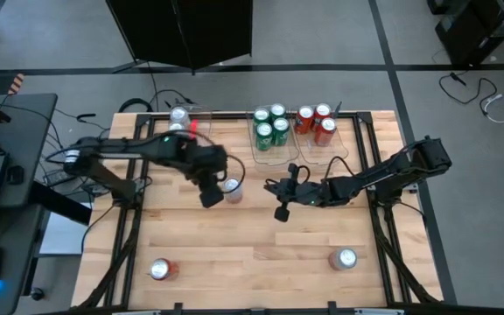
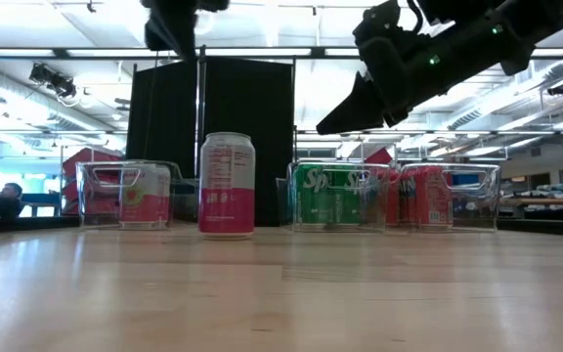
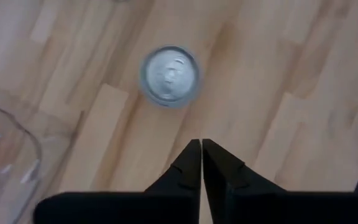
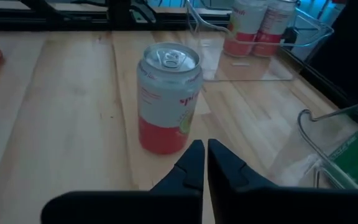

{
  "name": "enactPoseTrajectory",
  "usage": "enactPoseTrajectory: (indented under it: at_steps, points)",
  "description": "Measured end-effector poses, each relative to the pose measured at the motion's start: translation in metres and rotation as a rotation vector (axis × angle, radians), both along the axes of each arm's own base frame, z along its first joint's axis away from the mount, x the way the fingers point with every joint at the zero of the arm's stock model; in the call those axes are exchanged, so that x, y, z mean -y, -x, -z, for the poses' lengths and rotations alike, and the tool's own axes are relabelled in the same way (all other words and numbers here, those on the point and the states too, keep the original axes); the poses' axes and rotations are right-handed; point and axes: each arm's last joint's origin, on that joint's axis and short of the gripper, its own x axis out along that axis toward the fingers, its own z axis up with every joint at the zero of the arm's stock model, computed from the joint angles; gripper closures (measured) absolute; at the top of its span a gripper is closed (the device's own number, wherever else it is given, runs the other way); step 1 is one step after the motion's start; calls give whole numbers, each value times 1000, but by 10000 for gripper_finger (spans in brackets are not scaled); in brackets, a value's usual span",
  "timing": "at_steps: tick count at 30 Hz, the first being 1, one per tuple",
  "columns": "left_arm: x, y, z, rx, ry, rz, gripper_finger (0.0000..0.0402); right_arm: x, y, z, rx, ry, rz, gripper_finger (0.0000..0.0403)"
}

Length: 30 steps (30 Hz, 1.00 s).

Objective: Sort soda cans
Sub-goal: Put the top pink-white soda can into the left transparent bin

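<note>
Cans stand in several spots on the wooden bench (image 1: 261, 236). A silver-white and pink soda can (image 1: 232, 188) stands upright and alone near the bench's middle, between the two arms. The left tool (image 1: 209, 194) hangs above the bench just beside this can, not touching it, its fingers pressed together and empty; its wrist view looks straight down on the can's silver top (image 3: 169, 75). The right tool (image 1: 280, 211) points toward the same can from the other side, near but apart, its fingers also together and holding nothing.

At the far edge, four green cans (image 1: 269, 127) sit in one clear bin (image 1: 274, 156). Beside them, three red cans (image 1: 315, 122) fill a second clear bin (image 1: 339, 144), and silver-white cans (image 1: 178, 118) stand in a third bin at the far left. Two more cans stand near the front edge: a red can (image 1: 161, 269) and another can (image 1: 345, 259).
</note>
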Motion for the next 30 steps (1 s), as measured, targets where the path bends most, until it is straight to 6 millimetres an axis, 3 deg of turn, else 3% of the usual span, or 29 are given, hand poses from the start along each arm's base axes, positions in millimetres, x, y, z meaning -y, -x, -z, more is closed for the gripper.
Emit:
enactPoseTrajectory:
  at_steps: [5,12,20,25,30]
  points:
    - [-3,-24,-2,-111,-40,137,347,0,0,0,-7,13,-7,383]
    - [8,-52,16,-221,-100,399,252,0,0,0,-14,36,-17,354]
    - [12,-68,38,-316,-257,419,149,0,0,0,-15,36,-17,329]
    - [14,-71,41,-319,-247,474,120,0,0,0,-16,34,-26,325]
    - [11,-76,41,-276,-301,415,120,-1,0,0,-18,28,-43,324]
